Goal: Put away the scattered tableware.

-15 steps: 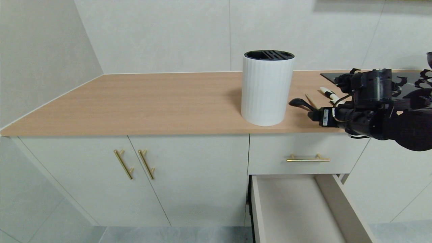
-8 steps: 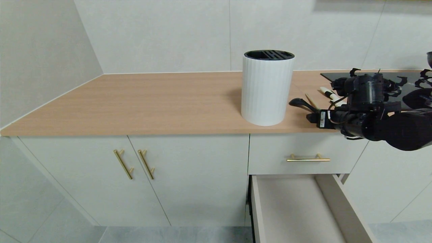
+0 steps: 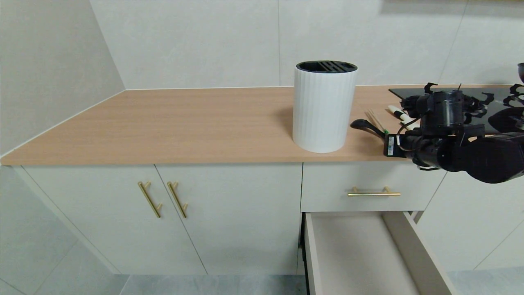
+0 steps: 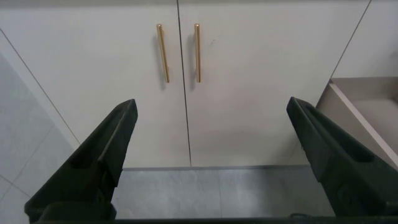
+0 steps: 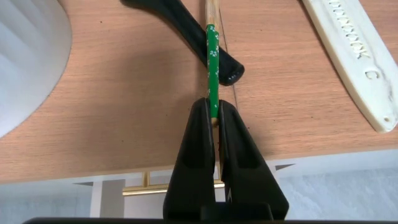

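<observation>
A pair of wooden chopsticks (image 5: pixel 212 43) with a green patterned band sits pinched between the fingers of my right gripper (image 5: pixel 213 111), just above the wooden counter (image 3: pixel 204 123). In the head view the chopsticks (image 3: pixel 373 119) stick out from the right gripper (image 3: pixel 388 137) toward the wall, right of the white ribbed utensil holder (image 3: pixel 324 107). A black utensil handle (image 5: pixel 186 31) lies under the chopsticks. A white handled utensil (image 5: pixel 354 59) lies farther right. My left gripper (image 4: pixel 211 109) is open, low before the cabinet doors.
An open drawer (image 3: pixel 315 250) juts out below the counter, under a shut drawer with a gold handle (image 3: pixel 373 193). A black cooktop (image 3: pixel 487 96) lies at the far right. The cabinet doors have gold handles (image 4: pixel 180 53).
My right gripper has closed on the chopsticks.
</observation>
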Controlling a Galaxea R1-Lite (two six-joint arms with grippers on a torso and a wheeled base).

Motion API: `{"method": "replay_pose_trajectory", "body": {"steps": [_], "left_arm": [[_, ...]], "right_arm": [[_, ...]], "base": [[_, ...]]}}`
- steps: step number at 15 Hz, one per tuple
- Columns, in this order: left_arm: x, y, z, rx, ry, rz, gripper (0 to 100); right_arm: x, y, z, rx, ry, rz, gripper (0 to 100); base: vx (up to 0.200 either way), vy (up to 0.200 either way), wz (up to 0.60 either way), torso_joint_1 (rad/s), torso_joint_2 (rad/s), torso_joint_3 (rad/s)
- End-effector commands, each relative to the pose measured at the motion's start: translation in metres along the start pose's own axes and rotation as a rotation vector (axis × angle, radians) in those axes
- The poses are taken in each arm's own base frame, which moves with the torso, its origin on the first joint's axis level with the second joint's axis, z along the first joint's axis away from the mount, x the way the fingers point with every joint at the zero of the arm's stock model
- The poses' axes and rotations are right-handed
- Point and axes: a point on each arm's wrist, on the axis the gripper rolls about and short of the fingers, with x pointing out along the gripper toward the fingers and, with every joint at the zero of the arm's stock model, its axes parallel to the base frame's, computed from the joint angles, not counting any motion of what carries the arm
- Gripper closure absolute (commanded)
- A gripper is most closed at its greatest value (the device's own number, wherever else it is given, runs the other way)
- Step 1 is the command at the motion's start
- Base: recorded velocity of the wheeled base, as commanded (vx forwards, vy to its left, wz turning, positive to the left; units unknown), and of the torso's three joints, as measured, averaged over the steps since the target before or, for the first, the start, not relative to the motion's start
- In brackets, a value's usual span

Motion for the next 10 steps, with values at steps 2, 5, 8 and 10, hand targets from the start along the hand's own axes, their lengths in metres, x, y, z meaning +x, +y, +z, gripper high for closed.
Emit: {"method": "replay_pose_trajectory", "body": {"steps": [2, 5, 8, 10], "left_arm": [[0.000, 0.000, 0.000, 0.000, 0.000, 0.000, 0], [0.000, 0.000, 0.000, 0.000, 0.000, 0.000, 0], [0.000, 0.000, 0.000, 0.000, 0.000, 0.000, 0], [0.000, 0.000, 0.000, 0.000, 0.000, 0.000, 0]], "right_arm": [[-0.003, -0.001, 0.002, 0.003, -0.008, 0.000, 100], [-0.016, -0.007, 0.013, 0.018, -0.041, -0.001, 100], [-0.045, -0.017, 0.029, 0.039, -0.098, 0.010, 100], [-0.070, -0.025, 0.037, 0.037, -0.092, 0.015, 100]], "base": [[0.000, 0.000, 0.00, 0.000, 0.00, 0.000], [0.000, 0.000, 0.00, 0.000, 0.00, 0.000], [0.000, 0.000, 0.00, 0.000, 0.00, 0.000], [0.000, 0.000, 0.00, 0.000, 0.00, 0.000]]}}
